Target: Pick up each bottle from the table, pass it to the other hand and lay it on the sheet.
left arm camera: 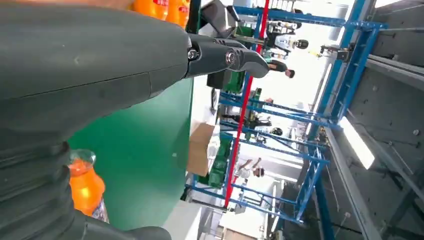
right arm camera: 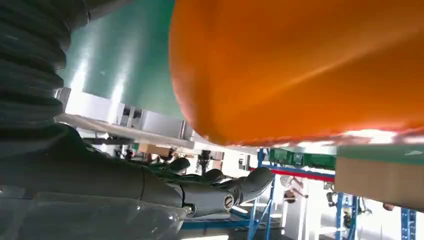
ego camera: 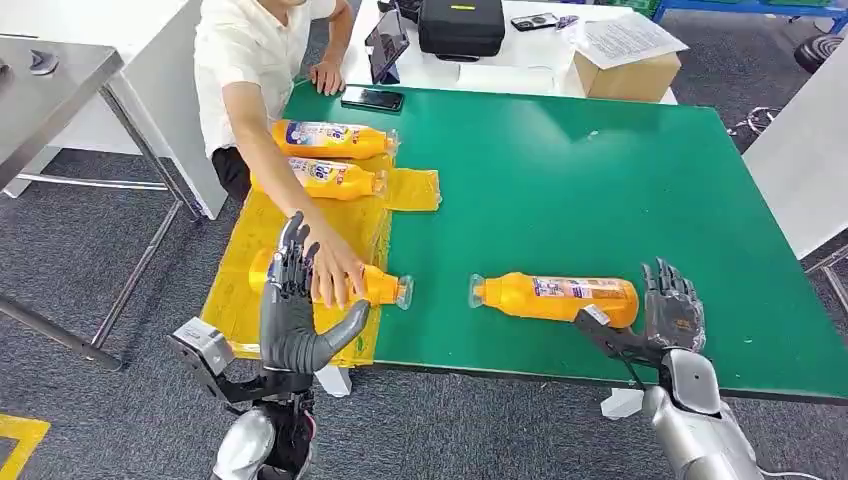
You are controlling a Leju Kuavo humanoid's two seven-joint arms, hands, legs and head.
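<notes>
here, bottle (ego camera: 556, 297) near table (ego camera: 600, 180) edge (front), right hand (ego camera: 672, 308) beside

Broad bare stretch of green table (ego camera: 600, 190) open beyond and left of the orange bottle (ego camera: 560, 297) lying beside the right hand (ego camera: 672, 305). Yellow sheet (ego camera: 250, 250) crowded: two bottles (ego camera: 330, 140) at its far end, a third (ego camera: 385, 288) near the front. Person's arm (ego camera: 290, 200) stretched across the sheet, directly ahead of the left hand (ego camera: 295, 310). Phone (ego camera: 372, 98) at the far table edge.

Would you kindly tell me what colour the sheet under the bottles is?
The plastic sheet is yellow, lying on the green table; the head view shows it best.
</notes>
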